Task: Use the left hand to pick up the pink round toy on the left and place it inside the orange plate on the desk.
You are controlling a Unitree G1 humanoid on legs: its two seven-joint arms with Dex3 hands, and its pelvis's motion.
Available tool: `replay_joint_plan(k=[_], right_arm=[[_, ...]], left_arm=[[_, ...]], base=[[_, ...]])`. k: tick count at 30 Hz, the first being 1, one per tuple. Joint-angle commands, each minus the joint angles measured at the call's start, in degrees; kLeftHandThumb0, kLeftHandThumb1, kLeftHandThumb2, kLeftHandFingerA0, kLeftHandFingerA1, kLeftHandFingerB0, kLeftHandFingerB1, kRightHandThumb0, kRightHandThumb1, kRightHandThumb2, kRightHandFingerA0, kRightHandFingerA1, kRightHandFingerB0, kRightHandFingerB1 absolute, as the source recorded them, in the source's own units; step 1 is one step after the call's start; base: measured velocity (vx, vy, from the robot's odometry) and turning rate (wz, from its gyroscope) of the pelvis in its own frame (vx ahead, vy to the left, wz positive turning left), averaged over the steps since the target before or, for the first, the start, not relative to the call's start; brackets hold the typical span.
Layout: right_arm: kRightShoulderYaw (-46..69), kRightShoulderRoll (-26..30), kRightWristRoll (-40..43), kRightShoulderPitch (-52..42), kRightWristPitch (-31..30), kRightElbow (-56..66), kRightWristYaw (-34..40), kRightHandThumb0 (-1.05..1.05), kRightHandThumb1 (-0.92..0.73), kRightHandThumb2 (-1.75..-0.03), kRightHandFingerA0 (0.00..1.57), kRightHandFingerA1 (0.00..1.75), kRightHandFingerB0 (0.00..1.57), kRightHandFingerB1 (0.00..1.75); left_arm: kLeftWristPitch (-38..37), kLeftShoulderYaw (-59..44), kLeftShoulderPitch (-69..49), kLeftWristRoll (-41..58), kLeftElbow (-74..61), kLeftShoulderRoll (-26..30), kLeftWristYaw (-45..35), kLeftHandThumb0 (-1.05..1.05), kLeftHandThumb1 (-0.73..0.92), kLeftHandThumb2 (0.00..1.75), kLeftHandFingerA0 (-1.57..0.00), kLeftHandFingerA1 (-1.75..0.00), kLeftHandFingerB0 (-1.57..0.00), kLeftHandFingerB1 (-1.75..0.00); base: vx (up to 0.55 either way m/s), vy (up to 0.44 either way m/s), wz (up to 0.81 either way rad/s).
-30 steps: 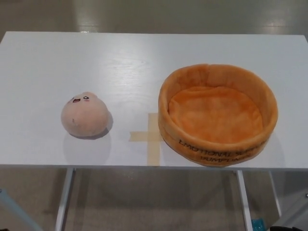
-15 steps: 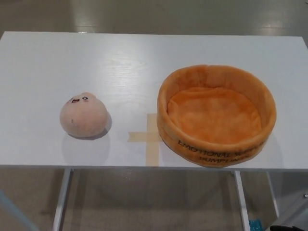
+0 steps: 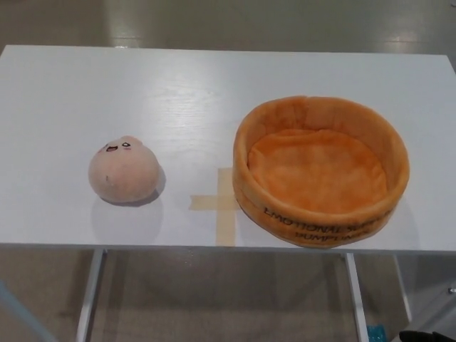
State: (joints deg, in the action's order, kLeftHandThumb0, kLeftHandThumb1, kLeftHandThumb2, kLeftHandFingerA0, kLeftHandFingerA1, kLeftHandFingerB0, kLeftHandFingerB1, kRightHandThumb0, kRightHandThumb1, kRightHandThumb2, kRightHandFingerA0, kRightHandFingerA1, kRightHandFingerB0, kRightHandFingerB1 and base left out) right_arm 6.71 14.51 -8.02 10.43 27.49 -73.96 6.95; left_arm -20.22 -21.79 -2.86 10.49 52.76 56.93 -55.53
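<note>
Nothing has moved: pink toy [image 3: 123,172] sits left of orange plate [image 3: 320,171]; only the right hand's tip shows.

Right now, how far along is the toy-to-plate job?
Nothing looks done yet. The pink round toy sits on the white desk, left of the tape cross, apart from the orange plate, which holds nothing. Nothing is in hand: only the tip of the right hand is in view. Left to do: reach in with the left hand, grasp the toy, carry it over and set it inside the plate.
</note>
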Motion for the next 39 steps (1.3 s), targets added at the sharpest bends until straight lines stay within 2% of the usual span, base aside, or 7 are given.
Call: replay_joint_plan(k=[1,8,9,11,19,33,39], right_arm=[[0.34,0.14,0.62,0.34,0.18,-0.6,0.24,-0.39,-0.57,-0.58,0.77,0.64,0.64,0.45],[0.4,0.29,0.66,0.77,0.24,-0.66,0.09,-0.39,-0.57,-0.58,0.75,0.63,0.66,0.45],[0.27,0.31,0.47,0.8,0.21,-0.65,0.44,-0.38,-0.57,-0.57,0.76,0.64,0.67,0.46],[0.22,0.25,0.4,0.83,0.31,-0.66,0.61,-0.38,-0.57,-0.58,0.74,0.62,0.66,0.46],[0.25,0.02,0.46,0.97,0.1,-0.74,0.54,-0.39,-0.57,-0.58,0.75,0.62,0.66,0.46],[0.82,0.09,1.05,1.88,0.2,-0.55,-0.17,-0.37,-0.57,-0.58,0.73,0.59,0.65,0.46],[0.31,0.16,0.18,1.95,-0.23,-0.7,0.68,-0.39,-0.57,-0.58,0.75,0.62,0.66,0.46]], left_arm=[[2.53,-8.37,-4.63,13.63,-6.88,7.73,-27.01,-0.63,0.37,0.53,-0.89,-0.49,-0.73,-0.45],[9.52,-21.44,-6.03,22.25,-9.44,9.26,-32.75,-0.62,0.4,0.53,-0.8,-0.46,-0.67,-0.44],[11.22,-24.4,-5.61,23.71,-9.79,8.9,-31.41,-0.64,0.36,0.69,-0.74,-0.53,-0.55,-0.45],[13.55,-28.64,-5.07,25.67,-11.42,8.28,-29.36,-0.6,0.41,0.54,-0.71,-0.44,-0.55,-0.4],[17.84,-38.26,-1.47,30.44,-23.65,2.79,-17.02,-0.54,0.48,0.55,-0.58,-0.38,-0.37,-0.37],[18.22,-36.99,7.91,27.51,-43.14,-1.08,-2.68,-0.5,0.52,0.56,-0.42,-0.36,-0.29,-0.33],[13.38,-24.05,17.31,19.16,-49.51,-1.35,3.35,-0.27,0.49,0.6,-0.3,-0.4,-0.23,-0.32]], base=[[0.0,0.0,0.0],[0.0,0.0,0.0],[0.0,0.0,0.0],[0.0,0.0,0.0],[0.0,0.0,0.0],[0.0,0.0,0.0],[0.0,0.0,0.0]])
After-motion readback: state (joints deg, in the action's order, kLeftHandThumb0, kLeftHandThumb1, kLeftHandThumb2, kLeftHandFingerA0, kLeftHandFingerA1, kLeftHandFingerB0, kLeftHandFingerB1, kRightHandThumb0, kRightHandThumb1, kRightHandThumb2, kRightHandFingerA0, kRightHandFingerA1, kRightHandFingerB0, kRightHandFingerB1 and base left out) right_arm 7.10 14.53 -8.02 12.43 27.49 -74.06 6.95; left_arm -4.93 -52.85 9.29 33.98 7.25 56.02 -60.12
